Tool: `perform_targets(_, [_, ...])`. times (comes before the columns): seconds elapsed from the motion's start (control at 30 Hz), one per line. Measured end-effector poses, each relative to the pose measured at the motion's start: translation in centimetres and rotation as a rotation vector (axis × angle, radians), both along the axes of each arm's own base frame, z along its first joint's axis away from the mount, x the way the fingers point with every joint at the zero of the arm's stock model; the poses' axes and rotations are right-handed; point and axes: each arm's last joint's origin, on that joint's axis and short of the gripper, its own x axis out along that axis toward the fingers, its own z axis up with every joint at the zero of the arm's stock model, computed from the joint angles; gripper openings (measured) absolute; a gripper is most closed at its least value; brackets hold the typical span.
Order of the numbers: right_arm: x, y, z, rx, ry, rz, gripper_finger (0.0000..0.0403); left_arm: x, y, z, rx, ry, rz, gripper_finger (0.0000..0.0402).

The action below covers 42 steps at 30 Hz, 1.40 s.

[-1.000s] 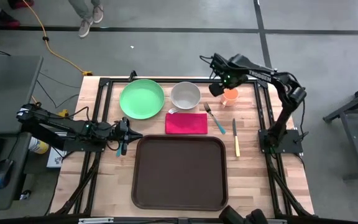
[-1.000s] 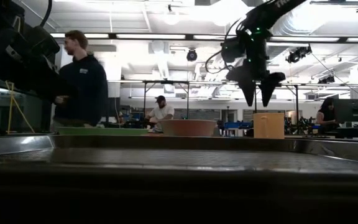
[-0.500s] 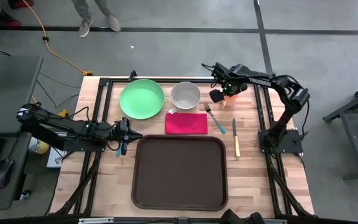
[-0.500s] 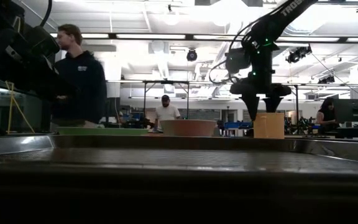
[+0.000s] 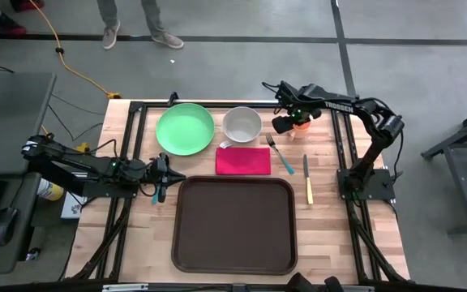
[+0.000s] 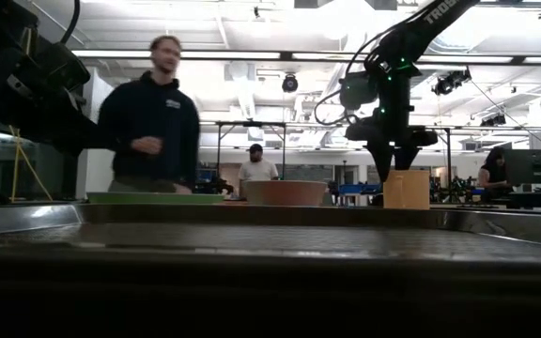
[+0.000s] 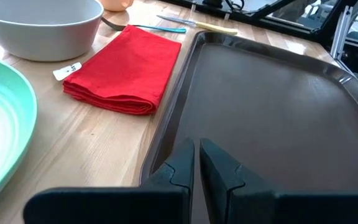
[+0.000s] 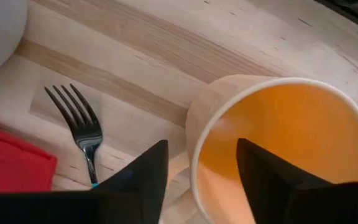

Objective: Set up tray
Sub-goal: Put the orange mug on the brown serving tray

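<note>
Wooden desk (image 5: 136, 235) with the tray (image 5: 233, 223) lying bare at its near middle; just left of the tray, left gripper (image 5: 167, 176) closed on nothing; beyond the tray's far right corner, right gripper (image 5: 292, 123) open astride the rim of the orange cup (image 5: 302, 123). Best to close gently on the cup wall, confirm the pinch, lift straight and carry level to the tray. Only from the right wrist: one finger (image 8: 148, 171) outside the rim, the other inside, fork (image 8: 82, 134) just beside; from the low view: cup upright, person (image 6: 148, 122) behind.
</note>
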Motion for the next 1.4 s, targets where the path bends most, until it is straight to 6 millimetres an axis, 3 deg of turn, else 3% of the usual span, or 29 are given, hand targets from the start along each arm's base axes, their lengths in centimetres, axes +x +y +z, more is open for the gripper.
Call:
perform_targets(0.67, [0.1, 0.2, 0.0, 0.042, -0.029, 0.063, 0.0007, 0.0, 0.0, 0.0, 0.0, 0.001, 0.001, 0.0058])
perform_targets(1.1, [0.1, 0.9, 0.2, 0.082, -0.021, 0.138, 0.0001, 0.0, 0.0, 0.0, 0.001, 0.002, 0.0, 0.0058])
perform_targets(1.4, [-0.6, 3.5, 3.9, 0.043, -0.098, 0.288, 0.0, 0.0, 0.0, -0.1, 0.001, 0.005, 0.001, 0.0058])
